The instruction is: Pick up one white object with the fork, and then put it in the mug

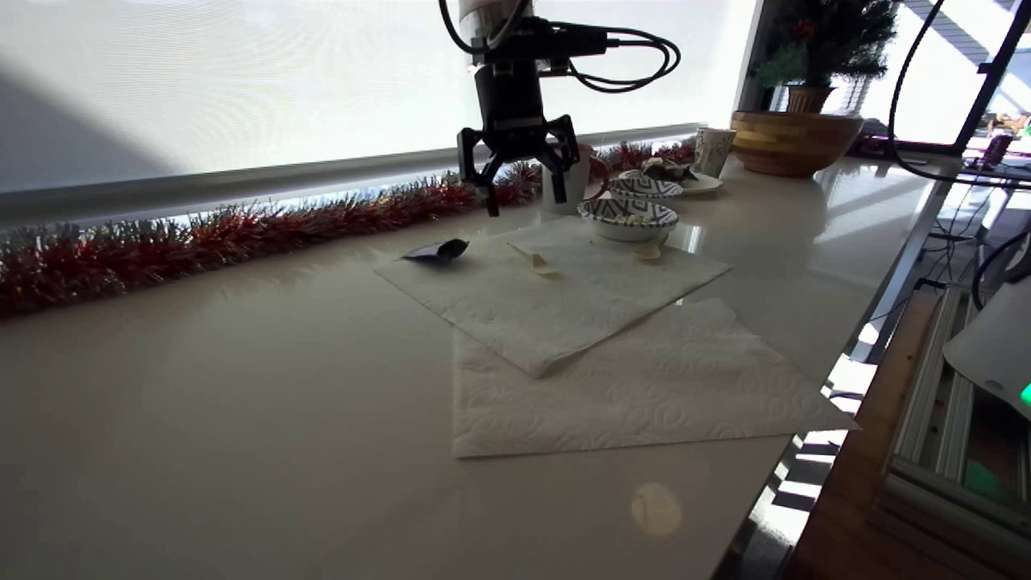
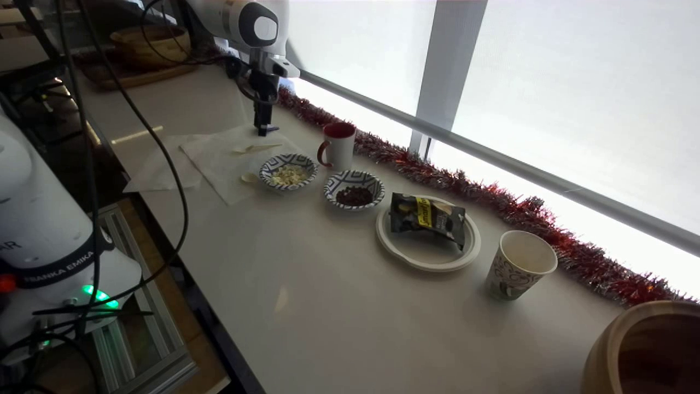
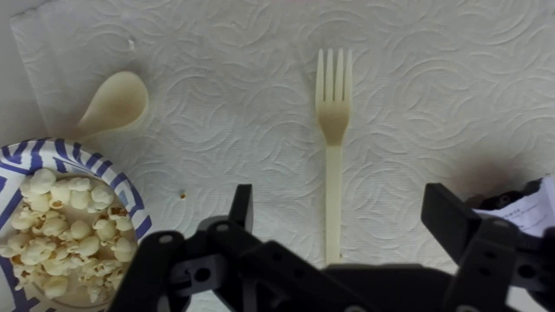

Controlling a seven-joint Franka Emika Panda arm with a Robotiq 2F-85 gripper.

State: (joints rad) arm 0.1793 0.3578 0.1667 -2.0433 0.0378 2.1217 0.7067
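Because the thin fork [image 3: 334, 158] lies flat on the paper towel [image 3: 243, 108] below the pincer [image 1: 527, 200], whose empty jaws stand parted, closing too high could miss it, stranding popcorn [image 3: 89, 242] in the patterned bowl [image 3: 130, 199] near the mug [image 2: 342, 154].

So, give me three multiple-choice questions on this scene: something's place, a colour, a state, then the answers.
1. Where does the fork lie?
A) in a bowl
B) on a paper towel
C) on the plate

2. What colour is the inside of the mug?
A) blue
B) green
C) red

3. How does the pincer stand?
A) open
B) shut on the fork
C) shut on the spoon

1 B: the wrist view shows towel pattern on both sides.
2 C: an exterior view looks into its red inside.
3 A: in the wrist view its jaws stand wide apart, gripping nothing.
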